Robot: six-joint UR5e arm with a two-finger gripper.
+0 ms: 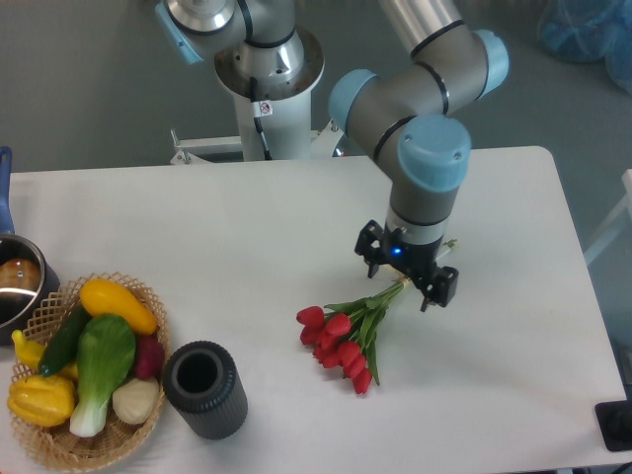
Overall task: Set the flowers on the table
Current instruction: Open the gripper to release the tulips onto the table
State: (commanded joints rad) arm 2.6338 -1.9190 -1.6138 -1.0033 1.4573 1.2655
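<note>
The flowers [341, 341], a small bunch of red tulip buds with green stems and leaves, lie on the white table [247, 227] right of centre, buds pointing to the front left. Their stems run up and to the right beneath my gripper [405, 274], and a stem tip shows just beyond it. The gripper points straight down over the stem ends. Its two black fingers [370, 249] stand spread on either side of the stems, so it looks open. Whether the fingers touch the stems is not visible.
A dark grey ribbed cylinder vase [205, 388] stands upright at the front, left of the flowers. A wicker basket [59, 444] of vegetables sits at the front left corner. A metal pot [18, 286] is at the left edge. The robot base [269, 79] stands behind the table.
</note>
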